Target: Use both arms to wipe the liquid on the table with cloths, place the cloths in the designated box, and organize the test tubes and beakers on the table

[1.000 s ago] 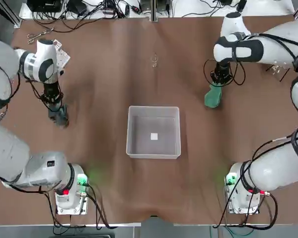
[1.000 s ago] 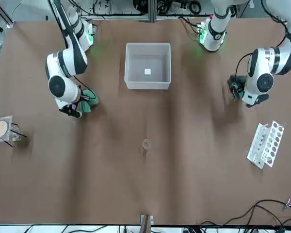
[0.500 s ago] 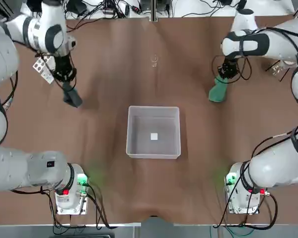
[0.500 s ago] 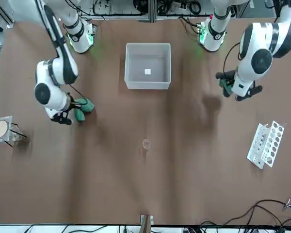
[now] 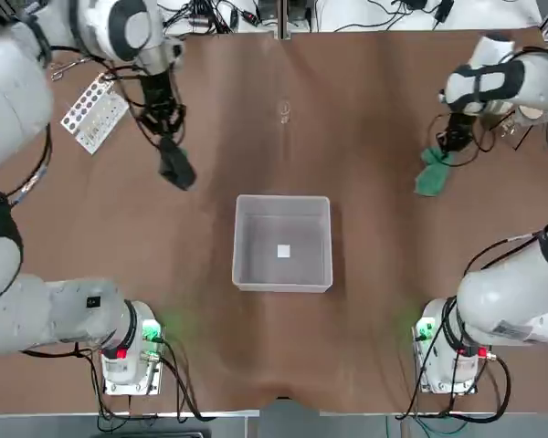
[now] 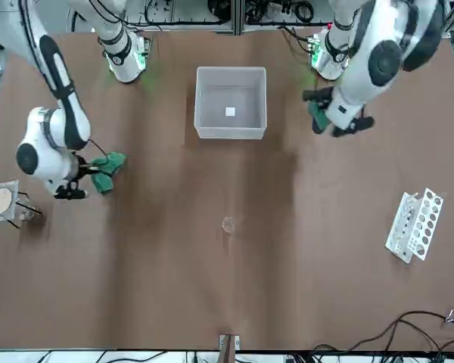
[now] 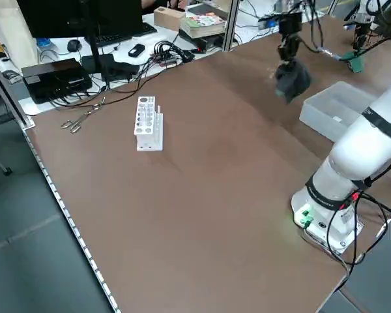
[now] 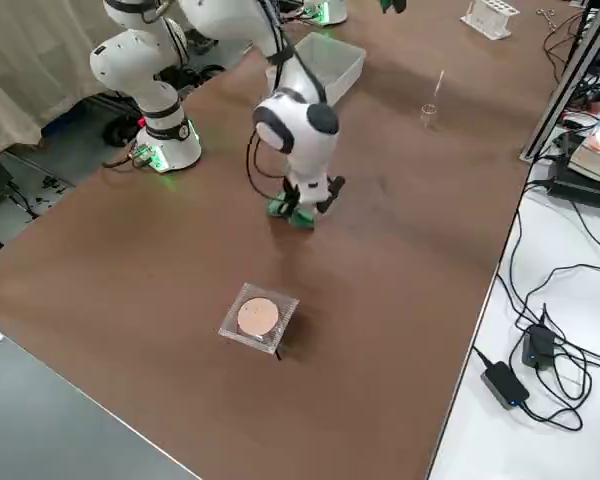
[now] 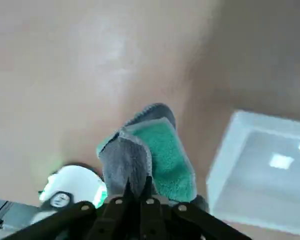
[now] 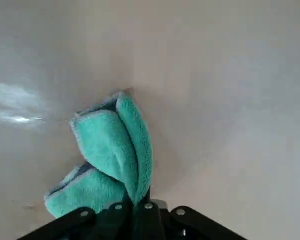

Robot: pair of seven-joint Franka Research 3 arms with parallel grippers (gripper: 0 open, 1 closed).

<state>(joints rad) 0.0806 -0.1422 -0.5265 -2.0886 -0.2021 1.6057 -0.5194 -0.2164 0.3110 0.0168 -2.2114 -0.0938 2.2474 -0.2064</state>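
Grey-and-green folded cloth [image 9: 165, 155], pinched tight in the left hand [image 9: 138, 189], its fingers closed right down, hanging beyond the pale translucent square bin [image 5: 283, 288], to the far left! And over at the far right, the right hand [image 10: 137, 196], also clamped shut, has the soft green cloth with grey edging [image 10: 110, 145]. So both rags are picked up, neither is binned, and the bin has no cloth in it. Wiping finished? Can't tell; no puddle stands out on the brown bench [image 5: 283, 356]. Tidying looks all to do: the white perforated rack [image 6: 414, 227] sits far left, small clear glassware [image 5: 285, 111] far centre, and the clear square stand with a beige disc [image 8: 258, 317] far right. Call it the early-to-middle stretch, cloth drop still owed.
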